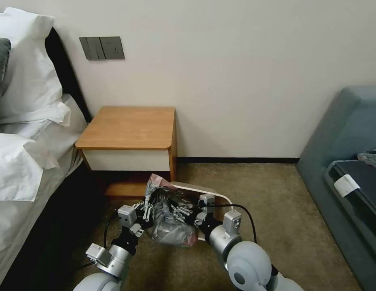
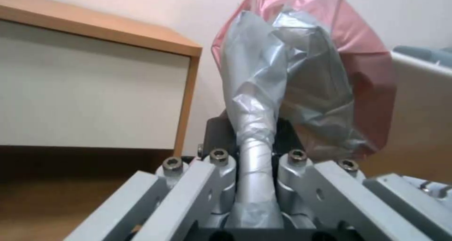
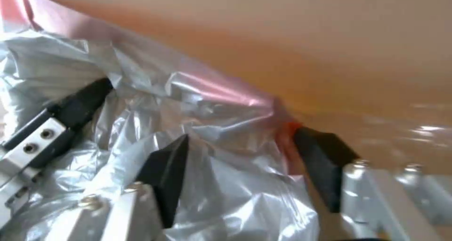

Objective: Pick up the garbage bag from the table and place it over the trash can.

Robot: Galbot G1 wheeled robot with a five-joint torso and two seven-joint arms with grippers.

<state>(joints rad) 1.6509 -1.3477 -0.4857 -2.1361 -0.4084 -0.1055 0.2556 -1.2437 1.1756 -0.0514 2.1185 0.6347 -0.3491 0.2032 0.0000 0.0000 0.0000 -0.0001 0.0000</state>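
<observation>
On the bedroom carpet, the trash can (image 1: 220, 197) stands just beside the table (image 1: 129, 127), the garbage bag (image 1: 170, 218) bunched over its near rim. The left gripper (image 2: 252, 184) is clamped on a twisted neck of bag; the right gripper (image 3: 245, 170) stands spread with film between its 2 fingers. I judge the hem needs drawing apart evenly and lowering past the rim, gently, or the film tears.

Plain cream wall (image 1: 236, 81) carrying a grey switch plate (image 1: 102, 48), a white-sheeted bed (image 1: 22, 161) off to its left, brown carpet (image 1: 285, 210) below, blue-grey sofa (image 1: 345, 133) to its right.
</observation>
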